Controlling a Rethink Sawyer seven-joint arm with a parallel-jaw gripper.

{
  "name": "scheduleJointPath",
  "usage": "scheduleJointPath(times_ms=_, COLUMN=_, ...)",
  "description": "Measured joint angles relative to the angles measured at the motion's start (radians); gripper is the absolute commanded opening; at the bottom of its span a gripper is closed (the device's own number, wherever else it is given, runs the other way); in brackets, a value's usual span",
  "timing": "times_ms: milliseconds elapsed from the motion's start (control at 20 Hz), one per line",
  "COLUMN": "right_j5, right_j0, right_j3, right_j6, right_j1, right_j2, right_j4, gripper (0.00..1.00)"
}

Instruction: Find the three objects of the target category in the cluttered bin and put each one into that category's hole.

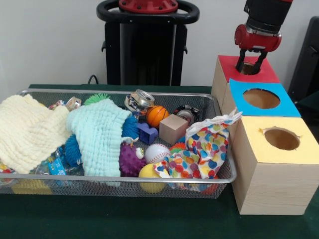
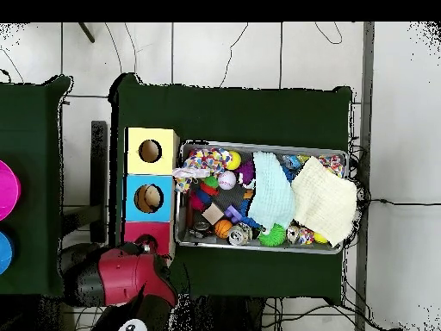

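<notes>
gripper [image 1: 251, 68] w/ fingers spread, nothing pinched, tips down at hole [image 1: 250, 69] in red-topped box [image 1: 227, 66], far right corner of table [image 1: 124, 219]. bin [image 1: 119, 185] at table centre-left, full: yellow cloth [image 1: 27, 130] at left end, mint cloth [image 1: 98, 134] mid, dotted cloth [image 1: 207, 149] at right end, basketball [image 1: 157, 115], baseball [image 1: 157, 152], wood block [image 1: 173, 128]. blue-topped box [image 1: 279, 110] and yellow-topped box [image 1: 276, 169] along right edge.

No legible text, labels, brands or numbers on any item in the bin [image 1: 219, 175] or on the boxes beside it.
</notes>
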Motion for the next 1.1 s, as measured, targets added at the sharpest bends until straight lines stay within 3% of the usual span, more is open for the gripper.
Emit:
scheduleJointPath(times_ms=700, right_j5=0.062, right_j0=0.003, right_j3=-0.048, right_j6=0.0, right_j1=0.052, right_j2=0.0, right_j4=-0.022, gripper=1.0)
scheduleJointPath(times_ms=750, right_j5=0.077, right_j0=0.003, right_j3=-0.06, right_j6=0.0, right_j1=0.052, right_j2=-0.004, right_j4=-0.033, gripper=0.0)
scheduleJointPath(times_ms=1100, right_j5=0.091, right_j0=0.004, right_j3=-0.086, right_j6=0.0, right_j1=0.053, right_j2=-0.02, right_j4=-0.048, gripper=0.0)
